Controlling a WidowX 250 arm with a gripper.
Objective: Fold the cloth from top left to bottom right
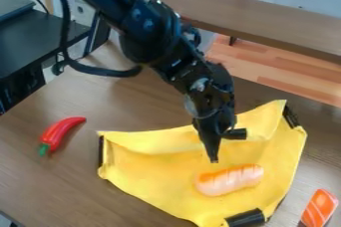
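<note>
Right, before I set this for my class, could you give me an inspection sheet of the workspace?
Surface: brown wood-look table.
Job's things: yellow cloth, mostly spread, upper edge rumpled; black pieces at its left, right and bottom corners. Diagonal fold not made.
Clutter: pink-orange toy food on the cloth; red chili pepper left of it; orange striped piece at lower right, off the cloth.
Grippers: one black end effector over the cloth; contact cannot be told.
Cables: thick black cable looping beside the arm.
Surroundings: dark desk at left, wooden ledge behind.
</note>
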